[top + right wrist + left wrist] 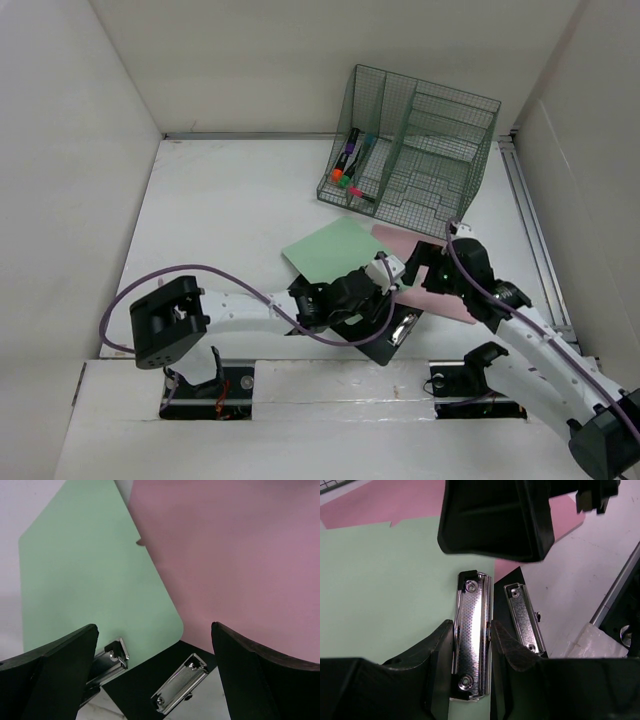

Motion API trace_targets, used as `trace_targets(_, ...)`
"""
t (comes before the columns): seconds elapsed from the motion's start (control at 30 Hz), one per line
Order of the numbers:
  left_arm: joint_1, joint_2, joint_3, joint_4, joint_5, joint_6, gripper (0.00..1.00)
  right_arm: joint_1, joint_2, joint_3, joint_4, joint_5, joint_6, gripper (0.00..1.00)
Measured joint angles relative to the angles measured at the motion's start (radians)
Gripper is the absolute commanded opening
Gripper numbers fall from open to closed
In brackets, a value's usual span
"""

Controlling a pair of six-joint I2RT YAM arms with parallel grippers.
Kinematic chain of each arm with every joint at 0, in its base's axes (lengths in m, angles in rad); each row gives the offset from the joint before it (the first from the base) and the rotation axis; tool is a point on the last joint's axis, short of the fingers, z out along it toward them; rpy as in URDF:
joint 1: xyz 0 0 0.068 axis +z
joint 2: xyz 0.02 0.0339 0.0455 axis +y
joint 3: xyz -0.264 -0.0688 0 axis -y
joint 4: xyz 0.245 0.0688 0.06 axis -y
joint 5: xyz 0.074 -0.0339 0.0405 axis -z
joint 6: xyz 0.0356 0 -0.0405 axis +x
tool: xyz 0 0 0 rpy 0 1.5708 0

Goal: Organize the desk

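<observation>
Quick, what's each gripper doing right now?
Left gripper: closed on the metal clip of the green clipboard.
Right gripper: open, holding nothing.

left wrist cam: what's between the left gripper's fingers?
The metal clip of the green clipboard runs lengthwise between the left gripper fingers, which look pressed against both its edges. Shows in the left wrist view.

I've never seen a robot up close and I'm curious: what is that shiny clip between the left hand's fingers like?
The metal clip is a long chrome bar with a dimpled face and a rivet near each end. It lies flat at the edge of the green sheet. The left hand straddles it, its fingers apparently pressed against both long sides.
</observation>
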Motion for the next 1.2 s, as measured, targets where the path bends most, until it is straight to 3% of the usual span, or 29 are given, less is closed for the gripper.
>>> trace_targets(0.33,0.000,-0.039,-0.027,-0.001,-0.018,-0.007,0.00,0.000,-0.039,-0.149,0.128,-0.174,0.119,1.00)
trace_targets(0.57,0.000,-0.062,-0.034,0.022,-0.017,-0.017,0.00,0.002,-0.034,-0.239,0.333,-0.291,0.235,0.96)
trace_targets(0.6,0.000,-0.062,-0.035,0.024,-0.017,-0.018,0.00,0.004,-0.029,-0.250,0.353,-0.303,0.247,0.92)
trace_targets(0.63,0.000,-0.062,-0.037,0.026,-0.018,-0.018,0.00,0.005,-0.027,-0.259,0.371,-0.313,0.257,0.82)
trace_targets(0.7,0.000,-0.062,-0.039,0.029,-0.017,-0.020,0.00,0.006,-0.025,-0.266,0.399,-0.321,0.279,0.74)
trace_targets(0.73,0.000,-0.062,-0.040,0.032,-0.018,-0.021,0.00,0.008,-0.027,-0.266,0.412,-0.322,0.289,0.63)
trace_targets(0.8,0.000,-0.062,-0.040,0.038,-0.019,-0.021,0.00,0.017,-0.035,-0.266,0.435,-0.317,0.306,0.53)
trace_targets(0.83,0.000,-0.062,-0.040,0.043,-0.021,-0.021,0.00,0.023,-0.042,-0.266,0.443,-0.312,0.314,0.42)
trace_targets(1.03,0.001,-0.062,-0.040,0.050,-0.031,-0.031,0.00,0.032,-0.072,-0.266,0.507,-0.290,0.352,0.13)
trace_targets(1.13,0.001,-0.062,-0.040,0.052,-0.046,-0.035,0.00,0.032,-0.054,-0.264,0.535,-0.290,0.355,0.03)
trace_targets(1.2,0.003,-0.062,-0.041,0.050,-0.054,-0.039,0.01,0.033,-0.029,-0.251,0.538,-0.290,0.353,0.01)
